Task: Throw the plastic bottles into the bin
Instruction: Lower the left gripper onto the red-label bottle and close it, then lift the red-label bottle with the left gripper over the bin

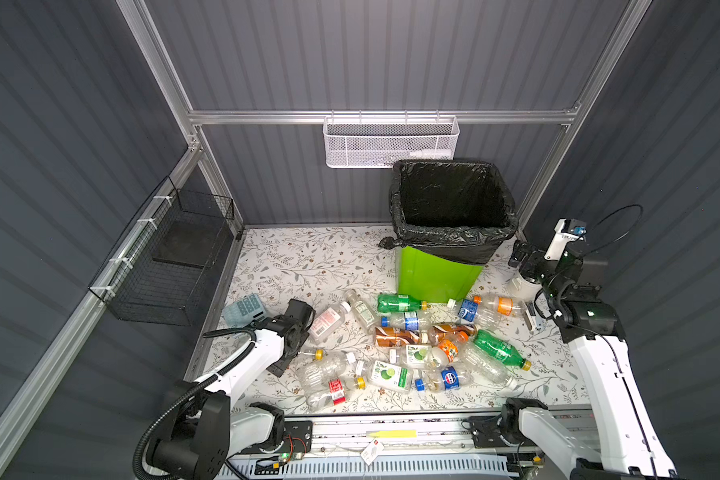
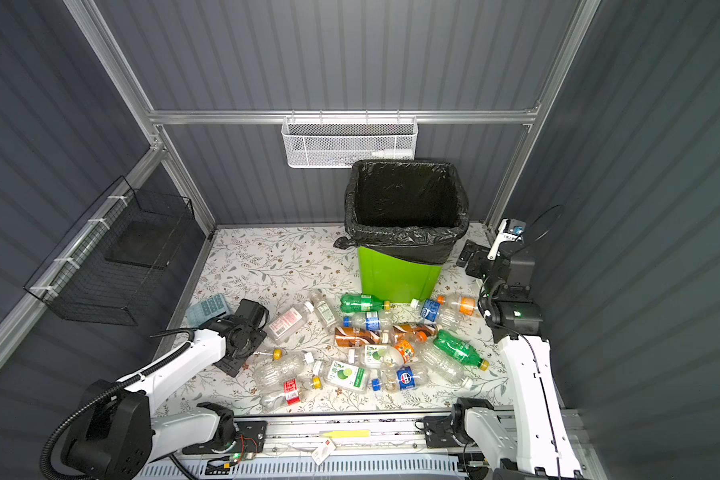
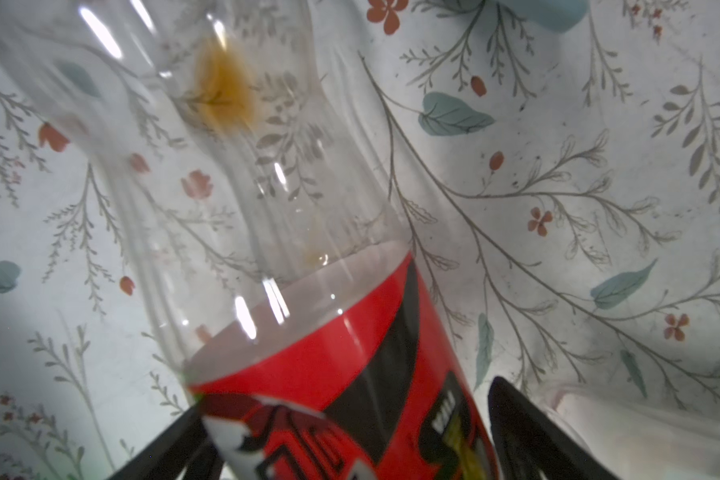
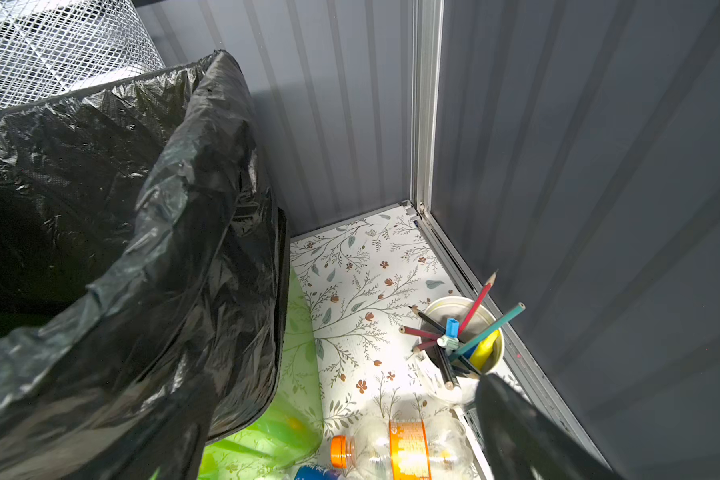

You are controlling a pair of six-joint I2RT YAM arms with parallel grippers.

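Left pincer [image 3: 346,399] sits low by the worktop's left edge. Its black fingers [image 3: 516,419] are spread astride a clear red-labelled bottle [image 3: 350,357] lying on its side. A gap shows beside one finger, and I cannot tell whether the other touches.

The worktop [image 1: 292,266] is covered in white printed with grey-green sprigs and small red-brown flowers. Dark grey ribbed walls [image 1: 59,166] close it in on three sides, held in an aluminium frame [image 1: 383,117]. A black wire basket [image 1: 171,266] hangs on the left wall, and a pale blue gridded block [image 1: 244,309] lies at the left edge below it.

The plastic bottles [image 1: 400,336] lie on their sides in a loose heap from the middle towards the near edge, some touching or overlapping. A white mesh basket [image 1: 391,143] hangs on the rear rail.

The bin [image 1: 437,274] stands upright near the far edge, right of the middle, bright green, with a black bag [image 1: 454,237] folded over its rim. The nearest bottles lie just beside its base.

The right pincer [image 1: 516,255] hangs above the far right corner, beside the bin's rim, jaws wide and pinching nothing. Below it a white cup of pencils [image 4: 462,336] stands against the right wall.
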